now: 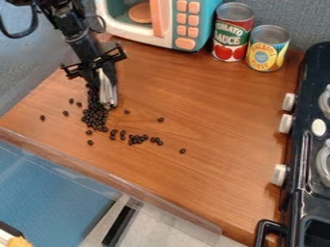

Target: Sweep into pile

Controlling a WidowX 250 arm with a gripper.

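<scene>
so, the black gripper (pixel 102 94) is hanging down over the upper left part of the wooden counter (pixel 213 111), right at the top end of the dark beans (pixel 95 116). honestly can't tell if it's open or closed. there's a pale, shiny thing (pixel 107 89) upright at its lower end, but whether that's actually gripped, i can't say either.

as for the beans, most of them sit in a long, narrow clump that runs down from beside the gripper. from the bottom of that, a loose, broken line goes off to the right, with a tight little bunch in the middle of it and one bean on its own past the end. a few more strays lie left of the clump, plus a couple to its right and one below.

rest of the setup: toy microwave (pixel 166 29) at the back, then a can with a red and green label (pixel 232 31) and a yellow and blue can (pixel 268 50) next to each other. black toy stove (pixel 306 159) along the right side, pale knobs (pixel 285 123) on the edge facing the counter.
</scene>
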